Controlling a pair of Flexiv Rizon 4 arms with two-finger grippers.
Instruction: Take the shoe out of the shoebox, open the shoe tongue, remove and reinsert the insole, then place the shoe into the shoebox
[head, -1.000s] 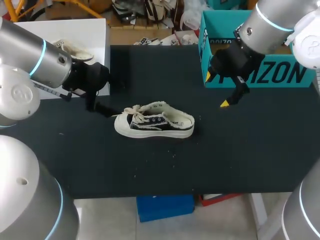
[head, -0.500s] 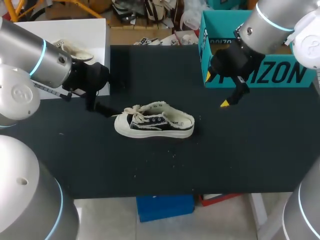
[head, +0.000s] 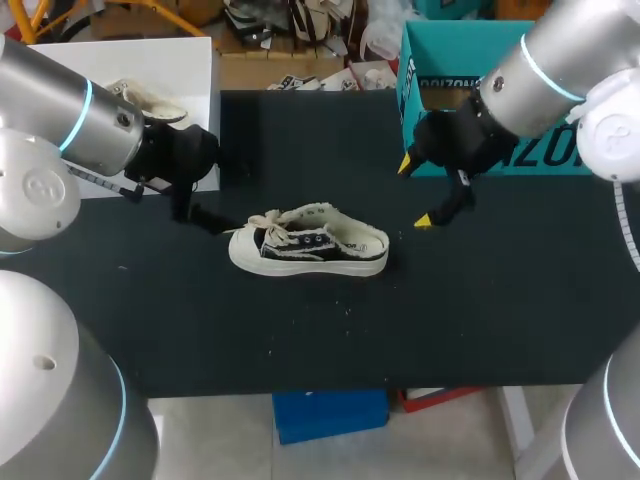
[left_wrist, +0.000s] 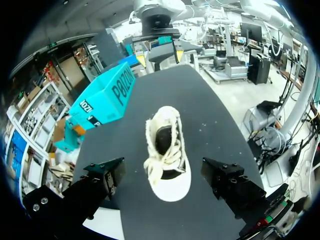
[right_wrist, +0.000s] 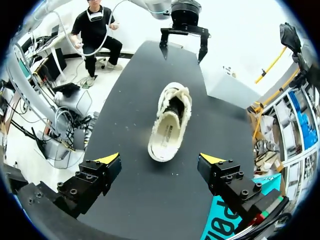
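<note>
A black-and-cream sneaker (head: 310, 242) lies on its sole in the middle of the black table (head: 480, 320), laces loose, toe toward my left arm. My left gripper (head: 185, 203) hangs open just beyond the toe. In its wrist view the sneaker (left_wrist: 167, 150) lies ahead of the left gripper (left_wrist: 162, 167), between its spread fingers and untouched. My right gripper (head: 415, 193) hovers open to the right of the heel. The sneaker (right_wrist: 171, 122) sits ahead of the right gripper (right_wrist: 161, 159), heel nearest. The teal shoebox (head: 440, 60) stands at the back right.
A white platform (head: 130, 55) borders the table's back left corner, with a pale shoe-like item (head: 150, 98) on it. The shoebox (right_wrist: 225, 220) is close beside my right gripper. Small light specks dot the tabletop around the sneaker.
My right gripper has moved left from in front of the shoebox toward the sneaker's heel and turned. The left arm and the sneaker have not moved.
</note>
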